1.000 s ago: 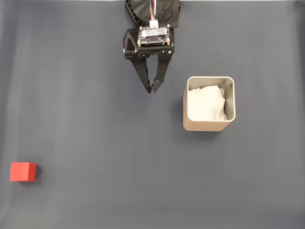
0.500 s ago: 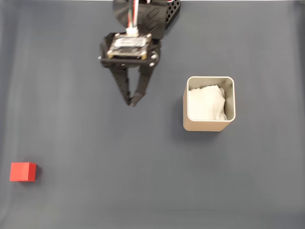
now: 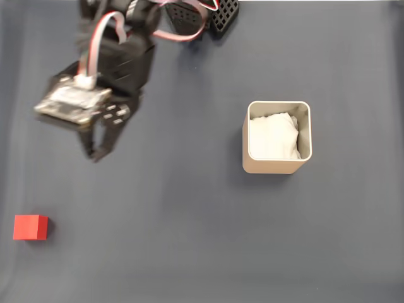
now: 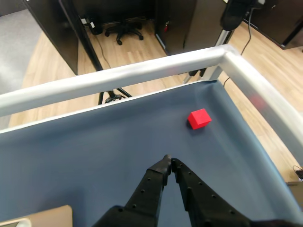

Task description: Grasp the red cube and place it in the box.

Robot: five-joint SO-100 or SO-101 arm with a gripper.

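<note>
The red cube (image 3: 30, 227) lies on the dark mat near the lower left corner in the fixed view; in the wrist view the red cube (image 4: 199, 118) sits ahead and to the right of the fingertips, close to the mat's corner. My gripper (image 3: 96, 156) hangs above the mat at upper left, well above the cube, fingers together and holding nothing. In the wrist view the gripper (image 4: 169, 160) tips touch. The beige box (image 3: 276, 165) with white crumpled lining stands at right of centre; a corner of the box (image 4: 45, 215) shows at the wrist view's bottom left.
The arm's base (image 3: 196, 16) sits at the top centre of the mat. A silver rail (image 4: 142, 71) borders the table's edges in the wrist view, with wooden floor and an office chair (image 4: 123, 28) beyond.
The arm has swung from near the box's left side toward the left of the fixed view and slightly lower, closer to the cube. Cube and box have not moved.
</note>
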